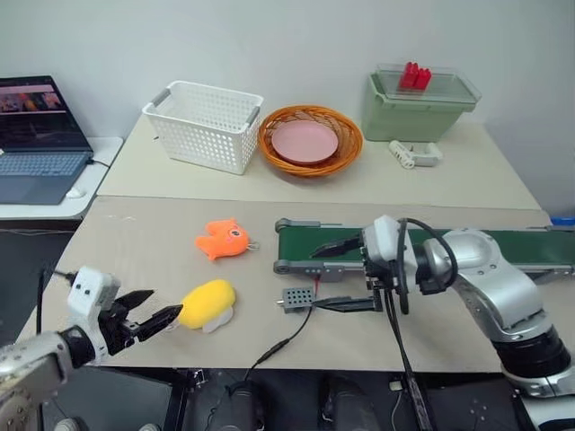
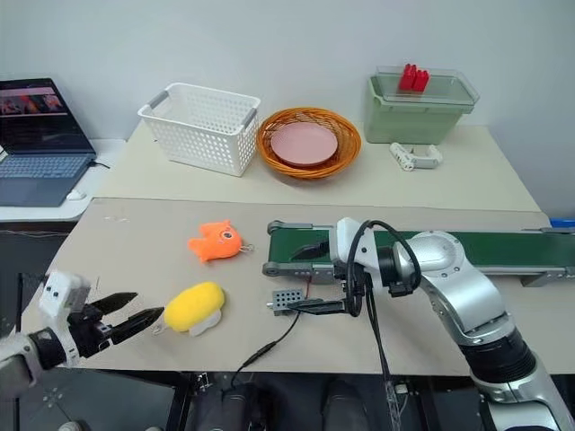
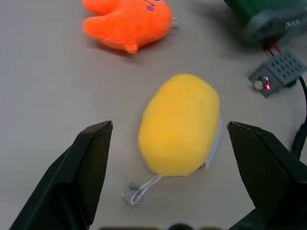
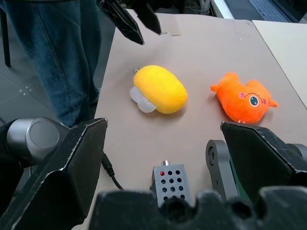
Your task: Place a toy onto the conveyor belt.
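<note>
Left gripper [image 1: 148,316] wide, empty, tips just short of toy [image 1: 207,303]. Toy at surface's [image 1: 135,242] near edge, long axis in line with gripper, off belt [image 1: 503,247]. Right gripper [image 1: 346,274] wide, empty, farther, over belt's end. White basket [image 1: 205,124] empty; wicker basket [image 1: 309,142] holds pink plate [image 1: 305,141].

Yellow toy [image 1: 207,303] lies on its side, apart from green conveyor belt [image 1: 503,246].

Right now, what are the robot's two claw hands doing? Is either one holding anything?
Left gripper: open, holding nothing, just short of the yellow toy.
Right gripper: open, holding nothing, at the conveyor belt end.
</note>
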{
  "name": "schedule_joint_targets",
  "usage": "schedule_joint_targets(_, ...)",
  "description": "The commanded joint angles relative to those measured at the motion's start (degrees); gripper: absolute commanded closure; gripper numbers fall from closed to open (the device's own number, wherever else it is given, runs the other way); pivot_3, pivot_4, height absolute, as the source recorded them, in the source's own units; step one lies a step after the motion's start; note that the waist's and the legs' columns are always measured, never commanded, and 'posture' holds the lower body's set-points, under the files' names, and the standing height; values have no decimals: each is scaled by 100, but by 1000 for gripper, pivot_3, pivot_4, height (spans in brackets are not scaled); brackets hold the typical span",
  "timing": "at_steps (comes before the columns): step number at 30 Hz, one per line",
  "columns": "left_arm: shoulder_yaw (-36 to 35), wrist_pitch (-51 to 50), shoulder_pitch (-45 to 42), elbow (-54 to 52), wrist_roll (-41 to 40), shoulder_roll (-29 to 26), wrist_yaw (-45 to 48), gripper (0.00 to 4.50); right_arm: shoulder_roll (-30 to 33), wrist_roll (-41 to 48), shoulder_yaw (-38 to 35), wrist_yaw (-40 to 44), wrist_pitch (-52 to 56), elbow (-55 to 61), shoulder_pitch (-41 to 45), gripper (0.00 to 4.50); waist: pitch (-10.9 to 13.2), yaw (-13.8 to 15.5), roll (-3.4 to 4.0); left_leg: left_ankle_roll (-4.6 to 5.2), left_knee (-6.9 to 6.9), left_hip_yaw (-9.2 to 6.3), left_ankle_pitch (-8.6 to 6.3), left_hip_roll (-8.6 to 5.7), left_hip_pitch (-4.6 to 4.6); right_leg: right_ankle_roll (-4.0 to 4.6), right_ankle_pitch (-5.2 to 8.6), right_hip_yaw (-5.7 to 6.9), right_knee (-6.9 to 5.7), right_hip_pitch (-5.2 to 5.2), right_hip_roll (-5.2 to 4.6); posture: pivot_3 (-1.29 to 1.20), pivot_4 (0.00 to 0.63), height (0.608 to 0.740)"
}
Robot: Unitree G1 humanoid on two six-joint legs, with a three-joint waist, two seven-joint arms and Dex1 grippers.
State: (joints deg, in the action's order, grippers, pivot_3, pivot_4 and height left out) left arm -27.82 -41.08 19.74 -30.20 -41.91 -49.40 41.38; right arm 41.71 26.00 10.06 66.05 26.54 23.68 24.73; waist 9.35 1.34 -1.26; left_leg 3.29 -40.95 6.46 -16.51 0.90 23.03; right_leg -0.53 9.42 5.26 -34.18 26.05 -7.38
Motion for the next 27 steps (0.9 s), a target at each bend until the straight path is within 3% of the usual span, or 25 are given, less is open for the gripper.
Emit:
schedule_joint_targets(1, 7, -162, -259, 37, -409, 78, 208, 430, 50, -33, -155, -75, -139, 94, -95, 0, 0, -29, -1, 2, 0, 0, -1, 0, 7, -5, -3, 0, 5, 4, 0, 0, 150, 740)
schedule_joint_targets(9, -876, -1011, -38, 633, -2411, 1737, -1072, 430, 378, 49, -418, -7, -51, 191, -258, 0, 0, -127, -2, -8, 4, -4, 6, 8, 8, -50, -22, 3, 1, 6, 13, 0, 150, 740)
schedule_joint_targets(12, -1141, -1218, 584, 472, -3743, 2231, -1413, 430, 475, 49, -428, 44, -61, 164, -272, 0, 1, -123, -4, -9, 3, -8, 7, 10, 4, -47, -20, 1, -1, 3, 12, 0, 150, 740)
schedule_joint_targets(15, -1027, -1279, 1490, 95, -4218, 2592, -1267, 430, 501, 46, -417, 53, -49, 101, -222, 0, 0, -139, -5, 9, 1, -7, -6, 8, -8, -29, -4, -4, -3, -4, 2, 0, 150, 740)
schedule_joint_targets(18, -922, -1143, 1966, -4, -4293, 2806, -1202, 430, 521, 57, -397, 63, -28, 78, -195, 0, 0, -100, -5, 50, -1, -2, -30, 4, -15, -39, 21, -13, -3, -10, -4, 0, 150, 740)
schedule_joint_targets(22, -553, -1046, 2493, 254, -3734, 2921, -769, 430, 535, 52, -369, 91, -26, 54, -161, 0, -1, -54, -3, 53, -1, -5, -32, 0, -18, -31, 24, -11, -3, -13, -4, 0, 150, 740)
schedule_joint_targets(27, -200, -477, 2003, 846, -2985, 3171, -813, 430, 512, 32, -358, 69, -20, -10, -93, 0, -2, -56, -5, 62, -2, -2, -36, -2, -9, -10, 12, -11, 2, -7, -1, 0, 150, 740)
